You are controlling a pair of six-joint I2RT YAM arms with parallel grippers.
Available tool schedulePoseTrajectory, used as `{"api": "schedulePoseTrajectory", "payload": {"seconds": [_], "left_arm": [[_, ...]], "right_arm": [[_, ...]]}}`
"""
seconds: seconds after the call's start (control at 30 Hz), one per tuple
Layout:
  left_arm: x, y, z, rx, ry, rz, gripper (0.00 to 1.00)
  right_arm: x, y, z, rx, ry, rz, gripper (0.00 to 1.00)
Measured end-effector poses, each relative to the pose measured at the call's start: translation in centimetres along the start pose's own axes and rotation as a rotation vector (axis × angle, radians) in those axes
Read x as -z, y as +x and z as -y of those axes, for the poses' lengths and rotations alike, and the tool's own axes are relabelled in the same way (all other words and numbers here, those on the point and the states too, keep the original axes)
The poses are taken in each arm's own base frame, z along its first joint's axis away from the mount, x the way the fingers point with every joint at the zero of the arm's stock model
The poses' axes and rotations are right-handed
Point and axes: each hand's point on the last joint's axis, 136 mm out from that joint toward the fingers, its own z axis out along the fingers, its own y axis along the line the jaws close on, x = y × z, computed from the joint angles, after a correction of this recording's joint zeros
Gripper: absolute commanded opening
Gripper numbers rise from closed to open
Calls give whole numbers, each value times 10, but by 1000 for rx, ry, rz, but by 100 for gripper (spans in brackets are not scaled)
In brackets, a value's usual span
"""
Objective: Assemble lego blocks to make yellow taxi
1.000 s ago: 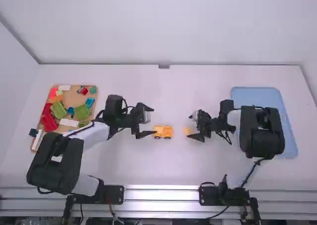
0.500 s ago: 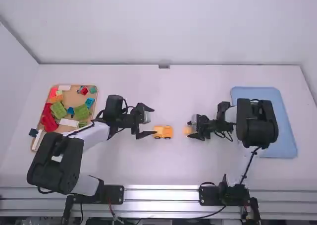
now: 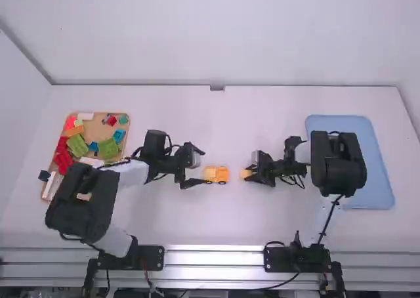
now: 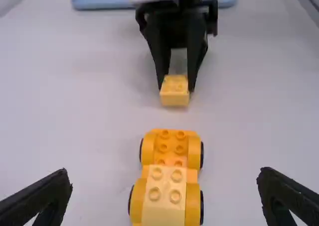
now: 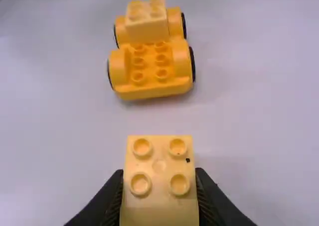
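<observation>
In the high view the yellow car base [image 3: 216,174] stands mid-table between my left gripper [image 3: 195,167] and my right gripper [image 3: 249,172]. The left wrist view has the car base [image 4: 193,151] on its black wheels, a pale yellow block [image 4: 164,193] mounted on one end, bare studs at the other. Wide apart, with nothing between its fingers, is my left gripper [image 4: 165,186]. A loose pale yellow block [image 5: 160,166] with four studs on top is between the fingers of my right gripper [image 5: 159,181], which is shut on it, a short way from the base's bare-studded end.
At the far left a wooden tray [image 3: 125,135] holds loose blocks in red, green, blue, white and orange. A dark blue block [image 3: 44,175] lies at its left edge. On the right, a blue tray [image 3: 382,180] lies partly under the right arm.
My right gripper has moved left and closed on the loose yellow block, now slightly nearer the car base. The left arm has shifted a little, its gripper still open.
</observation>
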Motion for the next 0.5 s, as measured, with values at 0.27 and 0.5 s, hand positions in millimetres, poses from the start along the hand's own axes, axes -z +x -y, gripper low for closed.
{"api": "schedulePoseTrajectory", "payload": {"seconds": [0.27, 0.5], "left_arm": [[-31, 36, 0, 25, 63, 19, 99], [-50, 44, 1, 21, 99, -4, 99]], "right_arm": [[5, -64, -5, 159, -18, -39, 19], [-20, -88, 6, 294, 39, -70, 19]]}}
